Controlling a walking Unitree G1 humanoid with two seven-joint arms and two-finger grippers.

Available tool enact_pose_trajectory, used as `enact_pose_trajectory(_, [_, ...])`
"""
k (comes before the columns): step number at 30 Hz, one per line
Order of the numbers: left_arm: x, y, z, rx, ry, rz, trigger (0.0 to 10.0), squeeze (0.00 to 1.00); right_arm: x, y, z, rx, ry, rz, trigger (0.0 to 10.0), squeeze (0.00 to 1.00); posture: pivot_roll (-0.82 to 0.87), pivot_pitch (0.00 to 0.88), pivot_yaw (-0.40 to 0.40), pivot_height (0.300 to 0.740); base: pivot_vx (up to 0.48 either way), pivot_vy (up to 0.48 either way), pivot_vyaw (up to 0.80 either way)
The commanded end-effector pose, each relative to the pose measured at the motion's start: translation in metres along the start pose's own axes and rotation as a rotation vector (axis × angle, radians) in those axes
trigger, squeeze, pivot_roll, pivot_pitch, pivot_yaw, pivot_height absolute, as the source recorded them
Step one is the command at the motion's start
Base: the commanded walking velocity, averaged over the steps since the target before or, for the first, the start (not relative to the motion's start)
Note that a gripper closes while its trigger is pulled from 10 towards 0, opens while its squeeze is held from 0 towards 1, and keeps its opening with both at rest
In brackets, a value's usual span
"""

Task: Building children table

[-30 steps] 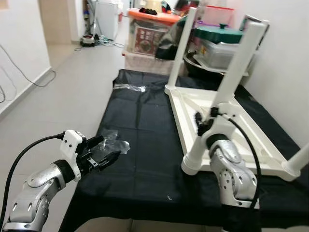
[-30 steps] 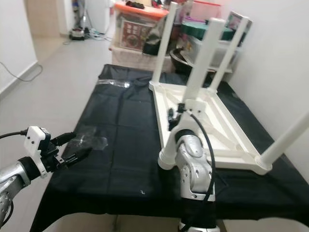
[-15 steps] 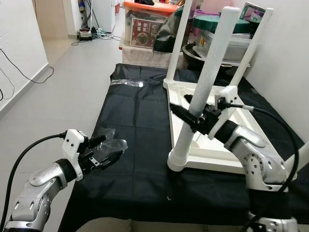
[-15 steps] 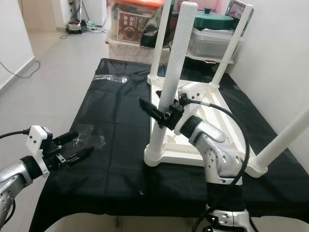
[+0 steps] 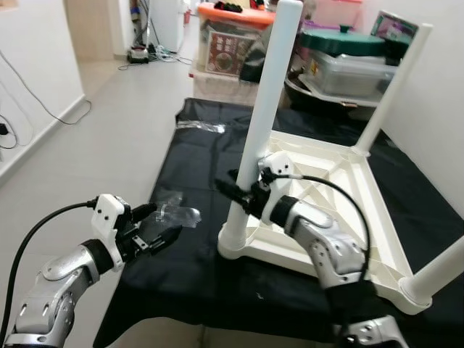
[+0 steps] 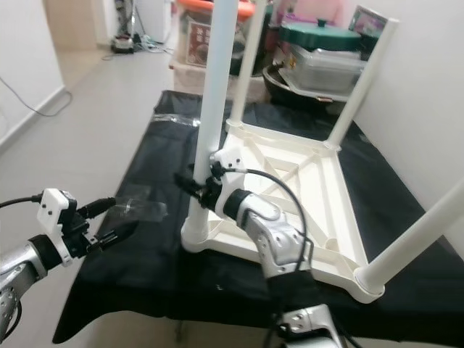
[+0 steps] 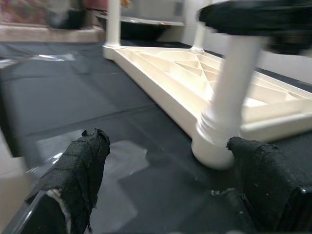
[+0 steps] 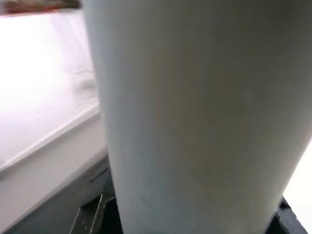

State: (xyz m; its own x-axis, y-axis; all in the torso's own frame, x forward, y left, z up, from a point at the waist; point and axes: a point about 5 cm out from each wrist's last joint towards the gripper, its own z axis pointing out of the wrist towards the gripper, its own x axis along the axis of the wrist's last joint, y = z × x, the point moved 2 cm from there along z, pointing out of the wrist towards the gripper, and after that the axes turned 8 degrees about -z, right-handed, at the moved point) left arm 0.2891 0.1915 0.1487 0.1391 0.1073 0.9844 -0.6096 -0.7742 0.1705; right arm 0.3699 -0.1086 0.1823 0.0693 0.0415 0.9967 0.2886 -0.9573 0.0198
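The upturned table [image 5: 341, 196] takes the right half of the desk [image 5: 203, 167], its four legs standing up as posts. Left of the table, bare black cloth runs the desk's length, with only a plastic bag [image 5: 176, 213] near the front and a strip of clear plastic near the far end. Crates [image 5: 232, 51] block the desk's far end behind the table.

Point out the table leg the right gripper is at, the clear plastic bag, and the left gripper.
Table leg [image 5: 270, 94], left eye view, mid-shaft of the white tube.
Clear plastic bag [image 5: 176, 212], left eye view, middle of the crumpled film on the black cloth.
Left gripper [image 5: 161, 225], left eye view, midway between its fingertips.
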Motion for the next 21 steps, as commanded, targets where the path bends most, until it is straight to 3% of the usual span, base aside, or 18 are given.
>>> enact_pose_trajectory(1, [0.000,0.002,0.000,-0.013,-0.008,-0.006,10.0,0.00,-0.052,0.079,-0.035,-0.549,-0.275,0.015,0.0,0.00,0.12,0.000,-0.152,0.740,0.000,0.000,0.00])
enact_pose_trajectory(2, [0.000,0.002,-0.001,-0.013,-0.007,-0.005,10.0,0.00,-0.058,0.086,-0.046,-0.632,-0.293,0.020,0.0,0.00,0.12,0.000,-0.151,0.740,0.000,0.000,0.00])
enact_pose_trajectory(4, [0.000,0.002,-0.001,-0.012,-0.008,-0.005,10.0,0.00,-0.059,0.077,-0.052,-0.611,-0.288,0.028,0.0,0.00,0.12,0.000,-0.147,0.740,0.000,0.000,0.00])
enact_pose_trajectory(5, [0.000,0.001,-0.001,-0.012,-0.011,-0.004,10.0,0.00,-0.057,0.054,-0.053,-0.525,-0.266,0.043,3.4,0.00,0.11,0.000,-0.140,0.740,0.000,0.000,0.00])
enact_pose_trajectory(6, [0.000,0.001,-0.001,-0.012,-0.011,-0.004,10.0,0.00,-0.057,0.054,-0.053,-0.525,-0.266,0.043,3.4,0.00,0.11,0.000,-0.140,0.740,0.000,0.000,0.00])
enact_pose_trajectory(7, [0.000,0.001,-0.001,-0.013,-0.013,-0.003,10.0,0.00,-0.047,0.038,-0.048,-0.419,-0.204,0.039,10.0,0.00,0.11,0.000,-0.138,0.740,0.000,0.000,0.00])
enact_pose_trajectory(8, [0.000,0.001,-0.001,-0.014,-0.014,-0.003,10.0,0.00,-0.038,0.027,-0.044,-0.333,-0.142,0.052,10.0,0.52,0.11,0.000,-0.134,0.740,0.000,0.000,0.00])
enact_pose_trajectory(10, [0.000,0.001,-0.001,-0.014,-0.014,-0.003,10.0,0.00,-0.038,0.027,-0.044,-0.333,-0.142,0.052,10.0,0.52,0.11,0.000,-0.134,0.740,0.000,0.000,0.00])
enact_pose_trajectory(11, [0.000,0.001,0.000,-0.017,-0.017,-0.003,10.0,0.00,-0.018,0.013,-0.039,-0.191,-0.023,0.102,10.0,1.00,0.11,0.000,-0.134,0.740,0.000,0.000,0.00])
enact_pose_trajectory(12, [0.000,0.001,0.000,-0.018,-0.017,-0.003,10.0,0.00,-0.008,0.008,-0.036,-0.098,0.025,0.127,10.0,1.00,0.11,0.000,-0.134,0.740,0.000,0.000,0.00])
enact_pose_trajectory(15, [0.000,0.001,0.000,-0.018,-0.017,-0.003,10.0,0.00,-0.008,0.008,-0.036,-0.098,0.025,0.127,10.0,1.00,0.11,0.000,-0.134,0.740,0.000,0.000,0.00])
enact_pose_trajectory(16, [0.000,0.001,0.001,-0.018,-0.017,-0.004,10.0,0.00,0.005,0.000,-0.033,0.039,0.077,0.125,10.0,1.00,0.11,0.000,-0.134,0.740,0.000,0.000,0.00])
enact_pose_trajectory(17, [0.000,0.001,0.001,-0.018,-0.015,-0.005,10.0,0.00,0.024,-0.005,-0.035,0.232,0.163,0.096,10.0,0.00,0.10,0.000,-0.136,0.740,0.000,0.000,0.00])
enact_pose_trajectory(18, [0.000,0.001,0.002,-0.018,-0.012,-0.006,10.0,0.00,0.038,-0.009,-0.039,0.400,0.222,0.067,10.0,0.00,0.11,0.000,-0.140,0.740,0.000,0.000,0.00])
enact_pose_trajectory(19, [0.000,0.001,0.002,-0.018,-0.012,-0.006,10.0,0.00,0.038,-0.009,-0.039,0.400,0.222,0.067,10.0,0.00,0.11,0.000,-0.140,0.740,0.000,0.000,0.00])
enact_pose_trajectory(21, [0.000,0.001,0.003,-0.017,-0.009,-0.007,10.0,0.00,0.046,-0.015,-0.048,0.639,0.259,0.026,10.0,0.00,0.11,0.000,-0.143,0.740,0.000,0.000,0.00])
